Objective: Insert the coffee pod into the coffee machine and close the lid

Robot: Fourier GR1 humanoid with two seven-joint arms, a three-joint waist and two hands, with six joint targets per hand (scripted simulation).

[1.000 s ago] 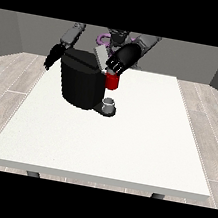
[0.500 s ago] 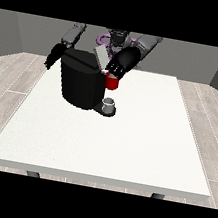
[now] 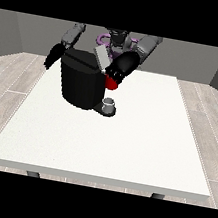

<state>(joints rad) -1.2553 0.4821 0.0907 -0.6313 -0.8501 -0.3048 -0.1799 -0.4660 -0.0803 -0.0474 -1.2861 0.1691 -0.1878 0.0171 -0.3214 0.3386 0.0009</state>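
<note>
Hand at the view's right (image 3: pixel 122 68) at the boxy black coffee machine (image 3: pixel 82 83); finger state unclear.
Rounded red thing at the machine (image 3: pixel 112 84) just below it.

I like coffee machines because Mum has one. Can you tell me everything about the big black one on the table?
The big black rounded coffee machine stands upright on the large white table, towards its far left side. Its grey lid is tilted up, open. A small grey cup-like thing sits on its low base. A red thing at the machine shows under the black hand at the view's right.
</note>
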